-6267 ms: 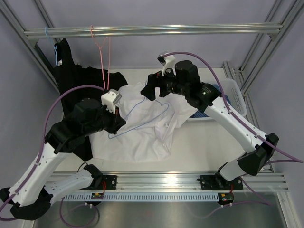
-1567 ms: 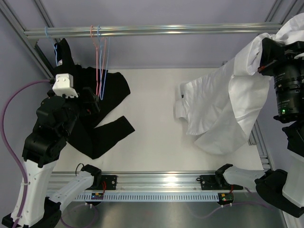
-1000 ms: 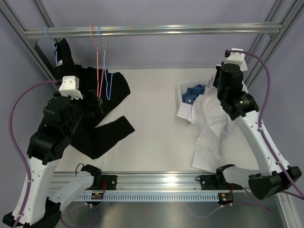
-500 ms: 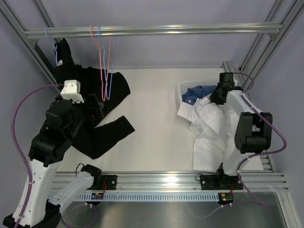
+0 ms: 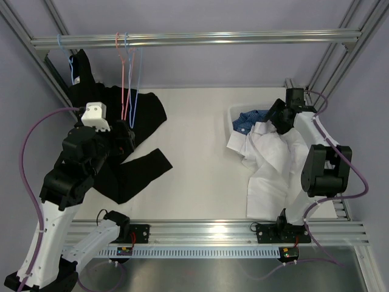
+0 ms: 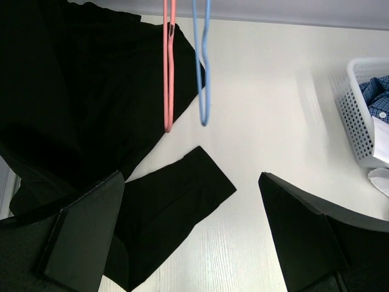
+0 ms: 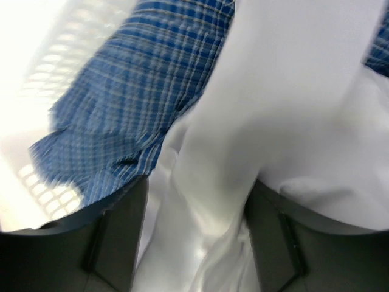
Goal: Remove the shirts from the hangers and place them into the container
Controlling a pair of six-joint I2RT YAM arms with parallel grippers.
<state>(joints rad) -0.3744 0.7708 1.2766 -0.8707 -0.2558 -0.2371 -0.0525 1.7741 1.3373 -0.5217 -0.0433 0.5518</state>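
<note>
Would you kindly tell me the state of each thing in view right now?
Blue shirt: in the basket.
White shirt: draped over basket onto table.
Black shirt: partly hung, trailing onto table.
Pink hanger: bare, on rail.
Blue hanger: bare, on rail.
Left claw: open, empty.
Right claw: open over white shirt.

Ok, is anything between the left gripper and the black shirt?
An empty pink hanger and a light blue hanger dangle ahead of the open left gripper, near the black shirt; its sleeve directly below lies uncovered.
</note>
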